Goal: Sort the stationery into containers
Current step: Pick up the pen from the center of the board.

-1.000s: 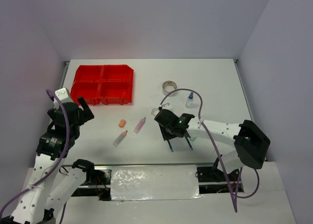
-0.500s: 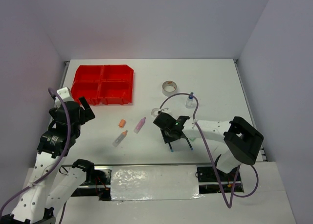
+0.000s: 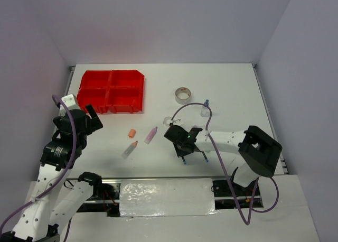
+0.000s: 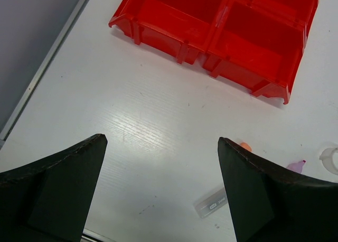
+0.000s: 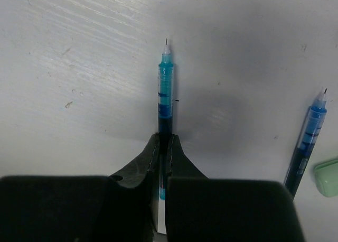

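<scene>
**Right pincer pinches a pen; left pincer hangs spread near the tray**

The right pincer is pressed together on a dark-blue pen. Its two fingers grip the barrel, and the fine tip points away from the wrist. From above, this pincer sits low over the white tabletop, right of centre and toward the near edge. Whether the pen is clear of the surface cannot be told. A second blue pen lies free just to the right of the held one, beside a pale green piece.

The left pincer is spread wide with nothing between its fingers. It hovers at the left side of the tabletop, just near of the red tray. The tray's four compartments sit at the far left.

Loose on the tabletop between the two arms are an orange piece, a pink marker and an orange-tipped marker. A clear tape ring lies just far of the right pincer. Farther back are a grey tape roll and, to its right, a blue-capped bottle standing upright.
</scene>
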You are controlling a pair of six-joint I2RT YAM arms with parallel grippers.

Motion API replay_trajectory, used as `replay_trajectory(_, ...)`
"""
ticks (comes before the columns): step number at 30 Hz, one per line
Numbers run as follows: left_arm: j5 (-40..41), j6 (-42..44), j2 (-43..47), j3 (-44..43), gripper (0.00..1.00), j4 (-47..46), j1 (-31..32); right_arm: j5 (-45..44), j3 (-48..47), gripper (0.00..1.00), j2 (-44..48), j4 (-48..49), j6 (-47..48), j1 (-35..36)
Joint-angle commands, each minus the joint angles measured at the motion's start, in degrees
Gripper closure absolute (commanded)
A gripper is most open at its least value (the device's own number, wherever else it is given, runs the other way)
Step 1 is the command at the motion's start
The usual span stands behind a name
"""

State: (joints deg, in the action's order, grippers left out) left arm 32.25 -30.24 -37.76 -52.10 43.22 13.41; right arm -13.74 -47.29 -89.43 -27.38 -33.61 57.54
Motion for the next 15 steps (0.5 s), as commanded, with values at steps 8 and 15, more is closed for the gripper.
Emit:
replay_trajectory(8,-6.23,-3.94,-1.44,-1.08,0.01,-3.05,-0.23,-5.68,-3.25,0.99,15.20,-8.91,-3.31,2.84)
replay_trajectory(15,-14.17,-23.58,-16.70,-0.82,0.01,-9.01,11.73,-12.36,-4.57,0.99,32.11,-19.10,-3.83,2.05)
